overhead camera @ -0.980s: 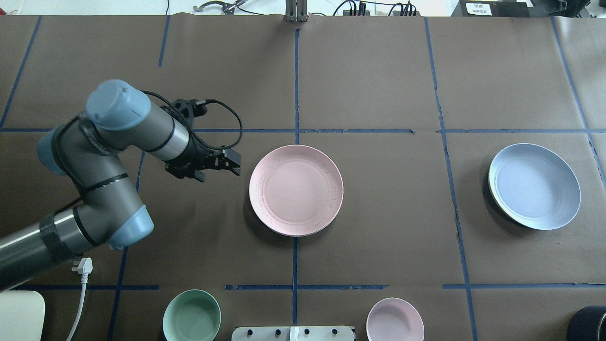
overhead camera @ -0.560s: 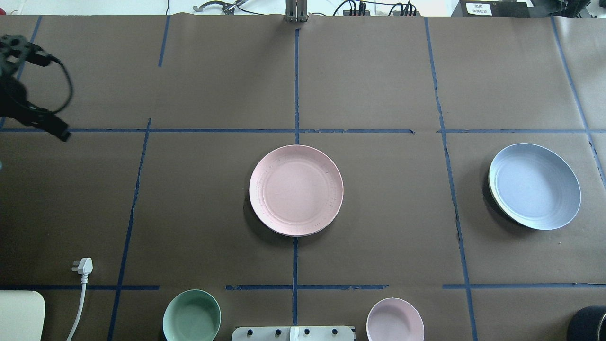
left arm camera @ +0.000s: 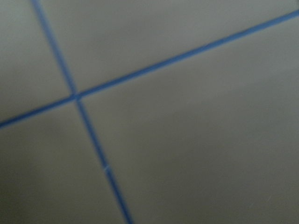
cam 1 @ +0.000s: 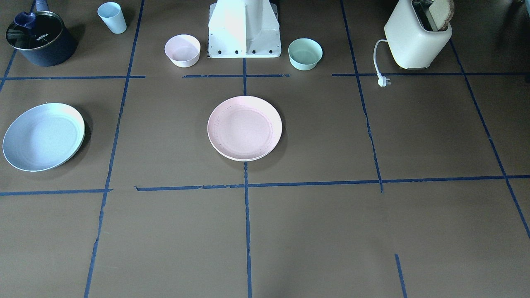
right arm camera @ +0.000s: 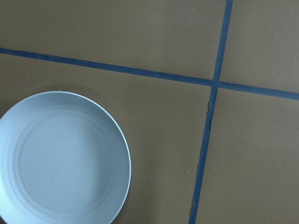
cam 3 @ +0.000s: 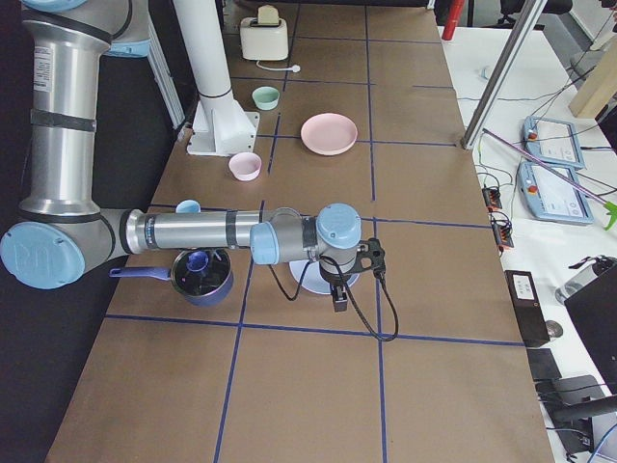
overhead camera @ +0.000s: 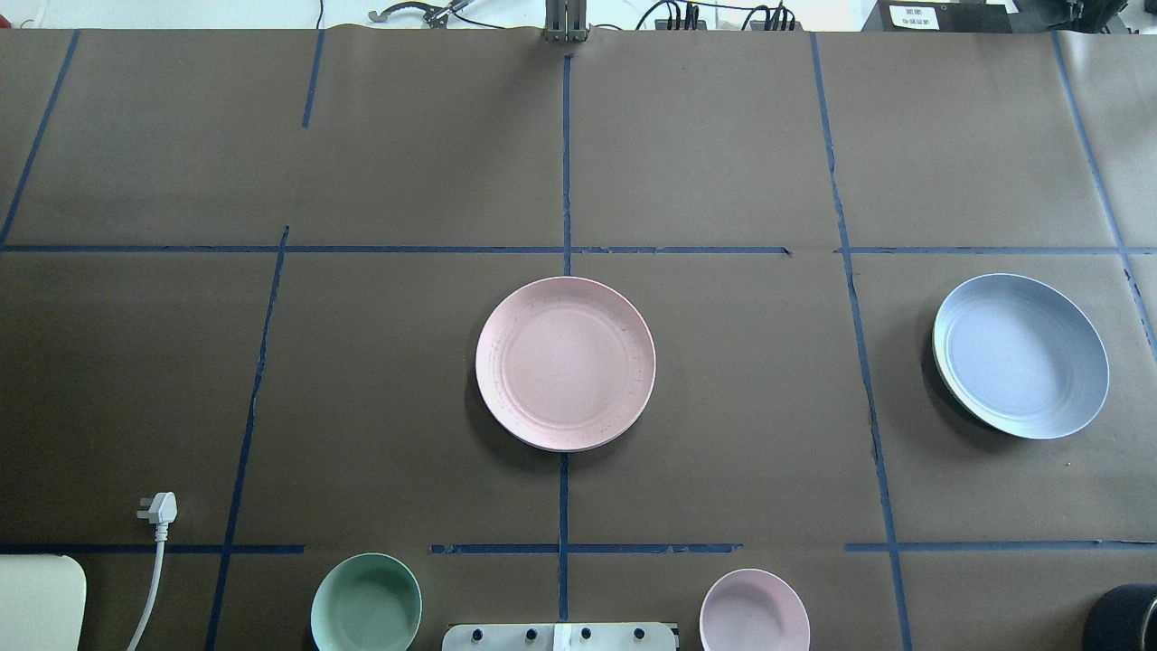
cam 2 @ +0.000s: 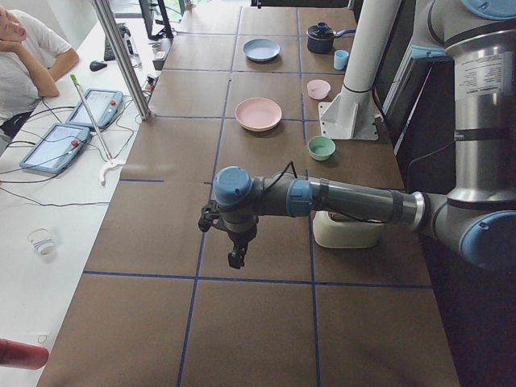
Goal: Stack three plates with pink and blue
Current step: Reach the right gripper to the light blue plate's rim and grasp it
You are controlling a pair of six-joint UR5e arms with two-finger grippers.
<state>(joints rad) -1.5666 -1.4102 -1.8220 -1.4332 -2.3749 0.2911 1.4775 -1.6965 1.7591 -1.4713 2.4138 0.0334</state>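
Note:
The pale pink plate (overhead camera: pixel 565 363) lies at the table's middle and also shows in the front view (cam 1: pixel 244 128). The light blue plate (overhead camera: pixel 1021 355) lies on the right side, with a thin cream rim showing under its edge (cam 1: pixel 83 131). No separate cream plate shows. My left gripper (cam 2: pixel 236 258) hangs over the table's left end, far from the plates; I cannot tell if it is open. My right gripper (cam 3: pixel 339 299) hangs over the blue plate (right arm camera: pixel 60 158); I cannot tell if it is open. Neither wrist view shows fingers.
A mint-green bowl (overhead camera: pixel 366 603) and a small pink bowl (overhead camera: pixel 754 610) flank the robot base (cam 1: pixel 244 29). A toaster (cam 1: pixel 417 37) with a loose plug (overhead camera: pixel 160 508) stands on the left side. A dark pot (cam 1: pixel 40 41) and a blue cup (cam 1: pixel 112 17) stand on the right side.
My left arm has swung away from beside the pink plate to the left and out of the overhead view. The plates have not moved.

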